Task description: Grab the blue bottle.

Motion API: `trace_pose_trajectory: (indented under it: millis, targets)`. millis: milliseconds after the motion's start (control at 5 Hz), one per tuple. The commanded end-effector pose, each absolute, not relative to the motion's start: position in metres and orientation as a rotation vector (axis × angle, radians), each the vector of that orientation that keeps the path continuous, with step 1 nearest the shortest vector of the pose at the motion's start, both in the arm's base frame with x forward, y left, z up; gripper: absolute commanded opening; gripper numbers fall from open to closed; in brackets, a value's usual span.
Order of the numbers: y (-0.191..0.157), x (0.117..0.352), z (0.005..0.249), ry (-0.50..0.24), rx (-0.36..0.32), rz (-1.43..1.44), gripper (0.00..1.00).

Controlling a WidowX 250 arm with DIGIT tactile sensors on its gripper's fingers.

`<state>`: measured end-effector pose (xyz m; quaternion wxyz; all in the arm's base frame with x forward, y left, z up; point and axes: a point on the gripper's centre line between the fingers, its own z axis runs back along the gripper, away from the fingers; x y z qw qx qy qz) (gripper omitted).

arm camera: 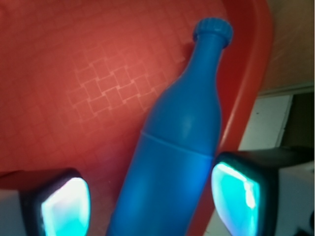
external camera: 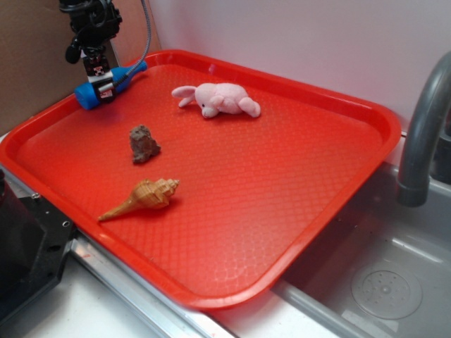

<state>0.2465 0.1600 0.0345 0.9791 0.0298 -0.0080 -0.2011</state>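
— Where is the blue bottle placed right now?

— It is seen at the far left corner of the red tray, close beside the raised rim, with its neck pointed along that rim. The gripper is positioned right over the body. The pink plush, the brown rock and the tan seashell are left well apart, nearer the middle of the tray.

— And the gripper itself?

— In the wrist view the bottle body is framed between the two pads. A strip of tray is visible between the left pad and the bottle, so the jaws are parted and nothing is clamped yet. On the right side, contact cannot be ruled out; the gap is hard to read from this angle.

— What could be spoiled from here?

— The body is round and smooth, so it may be rolled or squirted out if the squeeze is applied off-centre. The right pad is also crowded by the tray rim; if the rim is caught during closing, the bottle could be nudged aside rather than gripped. It also lies skewed between the pads, so a twist on closing is possible.
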Motion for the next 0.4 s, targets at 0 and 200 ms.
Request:
trace_pose_trajectory:
  millis: [0, 200]
  targets:
    - [0.1464, 0.2591, 0.0149, 0.01, 0.049, -0.459, 0.49]
    - [0.1501, 0.2632, 0.0136, 0.013, 0.044, -0.453, 0.0]
